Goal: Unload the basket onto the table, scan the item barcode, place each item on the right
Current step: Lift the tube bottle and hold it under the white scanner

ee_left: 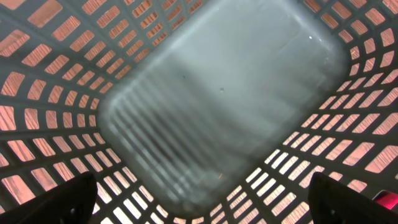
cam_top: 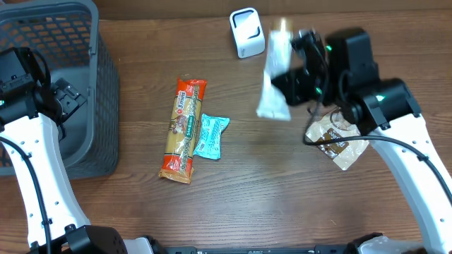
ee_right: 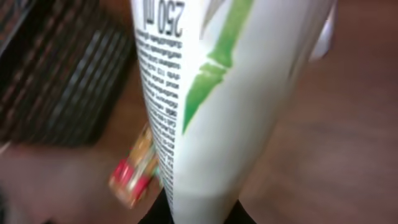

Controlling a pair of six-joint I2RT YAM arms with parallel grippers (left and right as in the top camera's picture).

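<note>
The right pincer [cam_top: 288, 76] is clamped on a white tube [ee_right: 217, 99]; its skin is smooth and glossy, seemingly soft plastic, printed with a green bamboo stalk and fine black text, and it broadens away from the grip; the tube is held up off the dark wood-grain counter [cam_top: 282, 204], just beside the scanner [cam_top: 246, 32], a small rounded white block; in the overhead view the tube is smeared. Partly under the right arm lies a crinkled brown pouch [cam_top: 339, 141]; mid-counter lies a long orange-and-tan pasta packet [cam_top: 183, 130], with a small teal sachet [cam_top: 211, 136] against its side. The left pincer [ee_left: 202, 205] hangs with jaws wide apart over the grey lattice basket [cam_top: 106, 106]; its gridded walls and ribbed floor fill that wrist view.
</note>
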